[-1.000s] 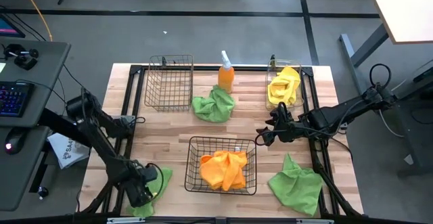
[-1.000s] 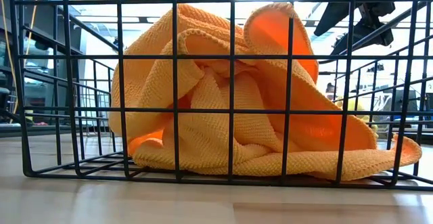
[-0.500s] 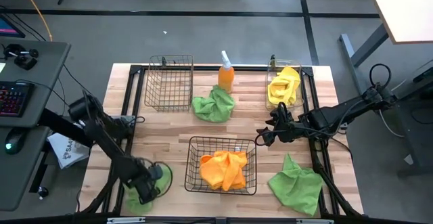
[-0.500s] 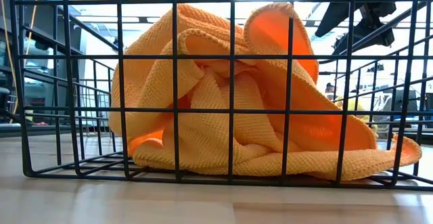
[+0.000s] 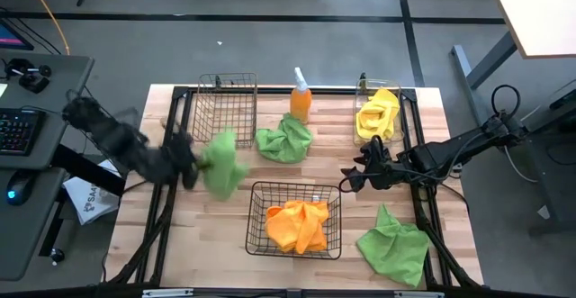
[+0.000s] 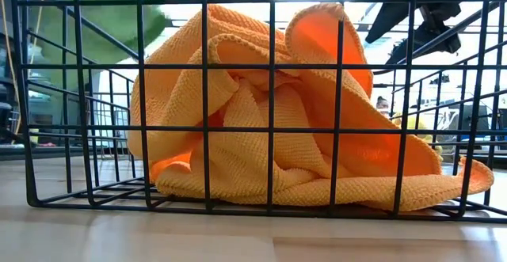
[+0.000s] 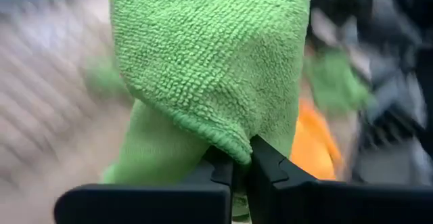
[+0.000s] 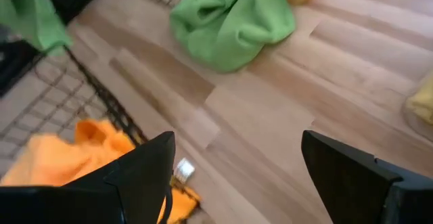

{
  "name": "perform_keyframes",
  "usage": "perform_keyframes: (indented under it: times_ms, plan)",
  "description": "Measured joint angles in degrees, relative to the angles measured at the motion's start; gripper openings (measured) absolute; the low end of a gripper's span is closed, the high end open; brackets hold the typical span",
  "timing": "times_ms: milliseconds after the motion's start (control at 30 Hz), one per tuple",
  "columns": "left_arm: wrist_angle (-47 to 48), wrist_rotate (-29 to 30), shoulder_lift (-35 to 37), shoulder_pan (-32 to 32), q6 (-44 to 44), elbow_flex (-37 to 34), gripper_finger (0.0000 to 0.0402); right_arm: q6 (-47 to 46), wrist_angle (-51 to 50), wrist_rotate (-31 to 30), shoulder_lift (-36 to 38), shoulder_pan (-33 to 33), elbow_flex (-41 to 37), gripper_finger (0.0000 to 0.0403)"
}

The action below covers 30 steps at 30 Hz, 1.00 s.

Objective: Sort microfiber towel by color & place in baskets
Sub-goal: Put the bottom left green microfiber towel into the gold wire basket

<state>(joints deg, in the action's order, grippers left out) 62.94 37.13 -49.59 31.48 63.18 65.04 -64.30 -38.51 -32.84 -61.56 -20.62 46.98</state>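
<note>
Left gripper (image 7: 241, 163) clamped on green towel (image 5: 220, 161), cloth pinched between closed tips and hanging up off table (image 5: 207, 203), clear in left wrist view. Sits above left half of table, between tall wire basket (image 5: 225, 109) at far-left edge and wide wire basket (image 5: 295, 219) at near-centre edge. Tall basket lies just beyond towel, toward far edge; looks empty, so prob. the green drop spot. Short carry that way, then release over open top. Left arm much nearer to it than right.

Wide basket holds orange towel (image 5: 299, 225). Clear bin (image 5: 378, 109) at far-right corner holds yellow towel (image 5: 378, 113). Two more green towels loose: one (image 5: 284, 139) near far edge by orange spray bottle (image 5: 301, 98), one (image 5: 393, 244) at near-right corner.

Right gripper (image 5: 353, 179) waits w/ fingers spread, holding nothing, right of centre, nearer the near-right towel.
</note>
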Motion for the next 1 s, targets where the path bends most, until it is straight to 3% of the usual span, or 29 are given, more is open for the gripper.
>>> perform_keyframes:
  times_ms: [167, 267, 333, 467, 567, 700, 900, 1000]
  plan:
    - [-0.15, 10.82, 1.10, -15.59, -23.69, 6.12, 0.0001, -3.43, 0.18, -2.07, 0.01, 0.02, 0.00, 0.0318]
    - [-2.76, 10.81, 0.43, -27.33, -36.30, 6.49, 0.0001, -5.62, 0.22, -2.10, 0.00, 0.02, 0.00, 0.0318]
    - [-5.23, 4.45, -0.35, -36.16, -43.42, 5.49, 0.0001, -7.48, 0.23, -2.13, 0.00, 0.02, 0.00, 0.0318]
    - [-10.13, -15.00, -2.84, -53.50, -52.36, 1.12, 0.0000, -12.04, 1.01, -3.45, 0.00, 0.02, 0.00, 0.0318]
    - [-14.04, -23.96, -5.65, -62.18, -54.69, -3.24, 0.0000, -13.82, 2.78, -4.16, 0.01, 0.02, 0.00, 0.0318]
    - [-22.10, -34.26, -9.00, -66.97, -54.43, -8.19, 0.0005, -13.81, 6.93, -4.16, -0.35, 0.02, 0.00, 0.0318]
    - [-40.30, -40.81, -12.33, -67.03, -52.50, -11.53, 0.0013, -13.74, 12.66, -4.07, -3.92, 0.02, 0.00, 0.0318]
    - [-42.63, -40.48, -12.68, -66.95, -53.34, -11.54, 0.0013, -13.74, 14.64, -2.86, -6.34, 0.02, 0.00, 0.0318]
